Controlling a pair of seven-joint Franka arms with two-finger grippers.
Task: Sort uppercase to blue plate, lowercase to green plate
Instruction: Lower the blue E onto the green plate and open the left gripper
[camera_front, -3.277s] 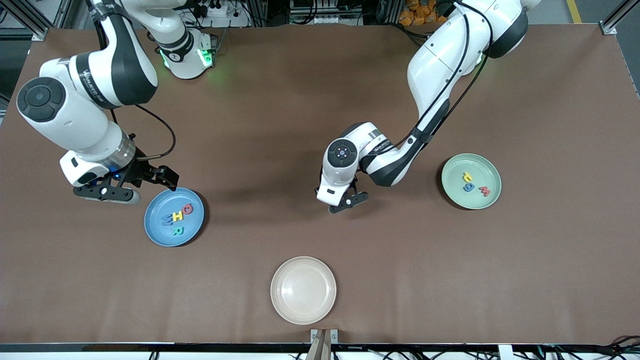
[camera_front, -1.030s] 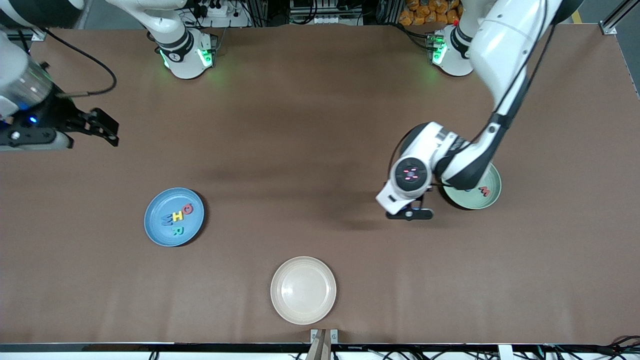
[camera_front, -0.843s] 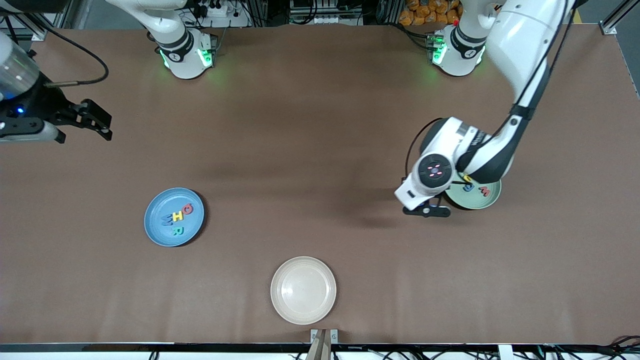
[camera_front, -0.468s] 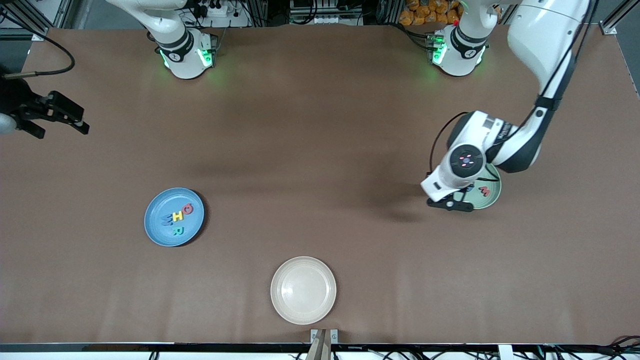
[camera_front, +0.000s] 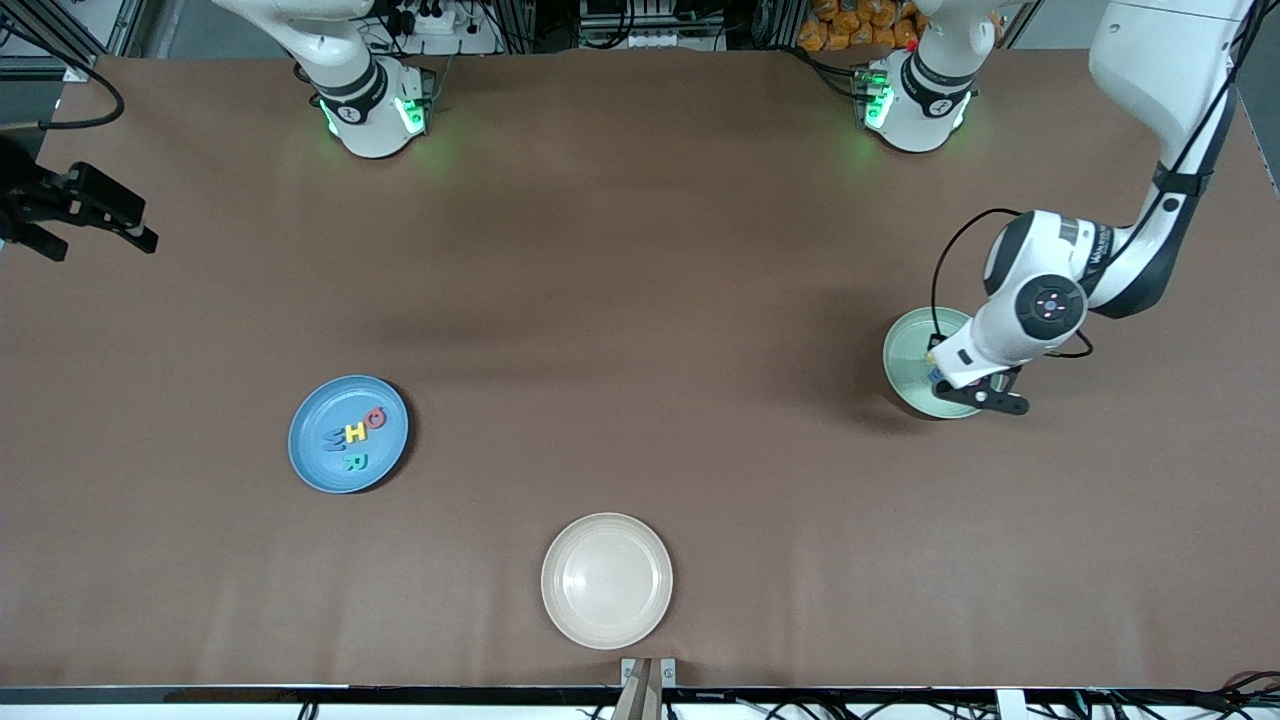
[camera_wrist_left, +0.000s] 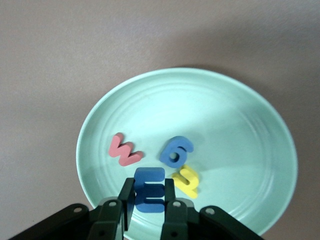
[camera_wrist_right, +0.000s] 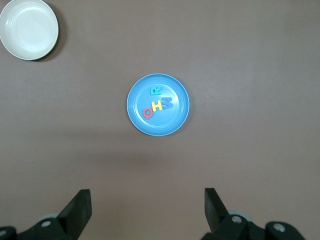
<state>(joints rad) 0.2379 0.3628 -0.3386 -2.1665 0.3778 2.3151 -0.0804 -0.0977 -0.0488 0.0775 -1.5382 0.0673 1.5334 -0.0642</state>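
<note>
Over the green plate: the left hand (camera_wrist_left: 146, 207) hangs above the plate's nearer part, fingers clenched on the blue m (camera_wrist_left: 149, 189).
Change: a few seconds ago this hand was low over bare bench mid-way between the plates; it has since carried the m across to the green plate (camera_front: 905, 350).
Green plate contents: red w (camera_wrist_left: 124, 150), blue g (camera_wrist_left: 176, 151) and yellow h (camera_wrist_left: 187, 181) lie flat in the dish; the m is not yet laid down.
Blue plate (camera_front: 312, 455): holds the four capitals, yellow H (camera_wrist_right: 158, 105), blue M (camera_wrist_right: 167, 103), red G (camera_wrist_right: 147, 113) and teal R (camera_wrist_right: 155, 90).
Right hand (camera_wrist_right: 145, 212): released, fingers spread, empty; it has withdrawn from beside the blue plate to the bench edge at the right arm's end and waits.
Cream plate (camera_front: 575, 615): empty, nearest the camera.
Assessment: only the release of the m appears outstanding.
</note>
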